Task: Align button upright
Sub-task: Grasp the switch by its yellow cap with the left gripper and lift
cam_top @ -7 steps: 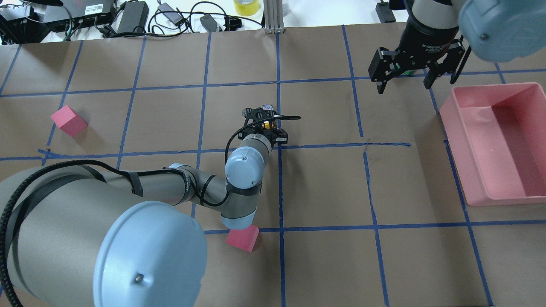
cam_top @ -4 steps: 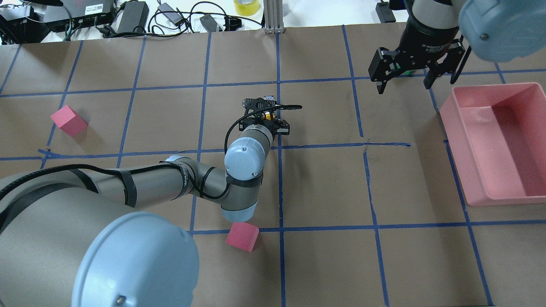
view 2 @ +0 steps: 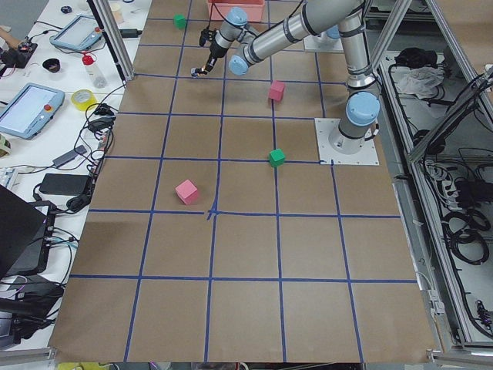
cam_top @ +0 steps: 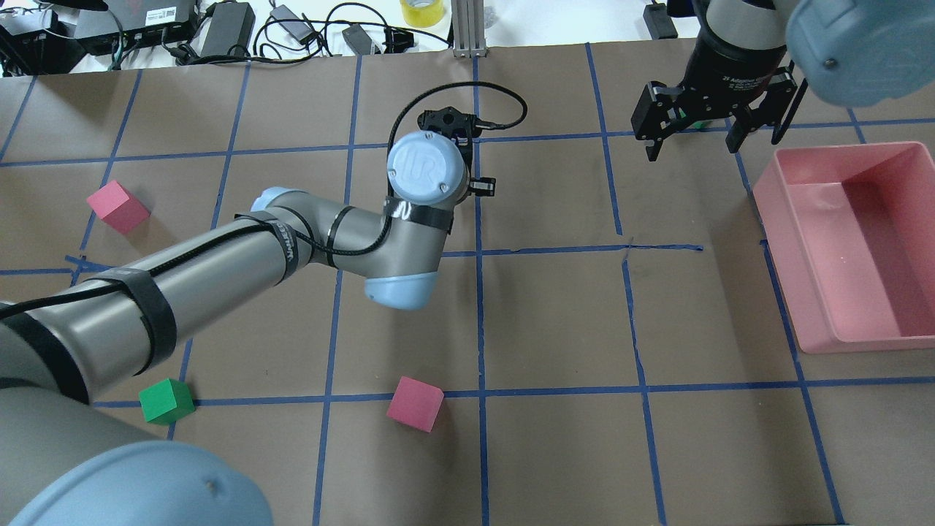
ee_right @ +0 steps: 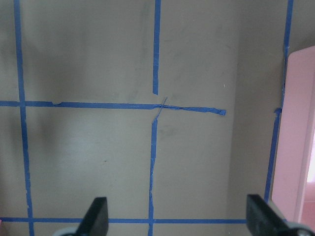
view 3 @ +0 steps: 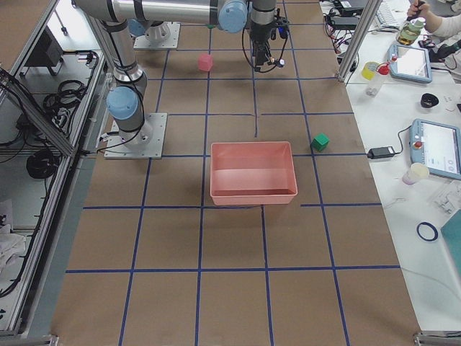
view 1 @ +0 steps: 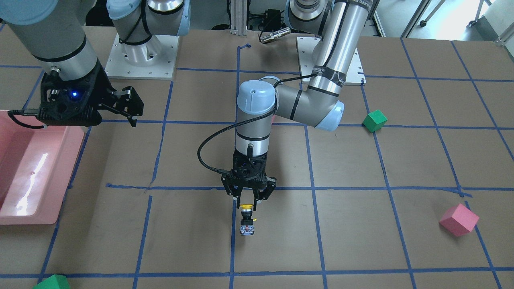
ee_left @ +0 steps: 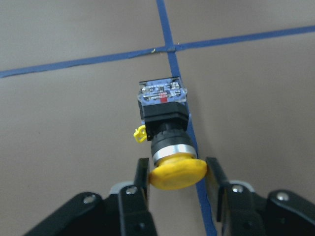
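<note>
The button [view 1: 246, 224] has a round yellow cap, a black neck and a grey and black base. My left gripper [view 1: 247, 199] is shut on the yellow cap, with the cap up and the base pointing down at the paper. In the left wrist view the button [ee_left: 165, 105] hangs from the gripper [ee_left: 177, 167], one finger on each side of the cap, over a blue tape line. The base does not touch the table. In the overhead view the left wrist hides the button. My right gripper [cam_top: 690, 145] is open and empty at the far right, next to the bin.
A pink bin [cam_top: 785, 256] stands at the right edge. Pink cubes [cam_top: 117, 207] [cam_top: 415, 403] and a green cube [cam_top: 166, 400] lie on the brown paper. Another green cube [view 1: 375, 121] lies near the left arm. Cables and power bricks lie beyond the far edge.
My left arm has risen and swung toward the far side of the table, and its wrist now covers the button from above. A green cube at the lower left is uncovered. The right arm has not moved.
</note>
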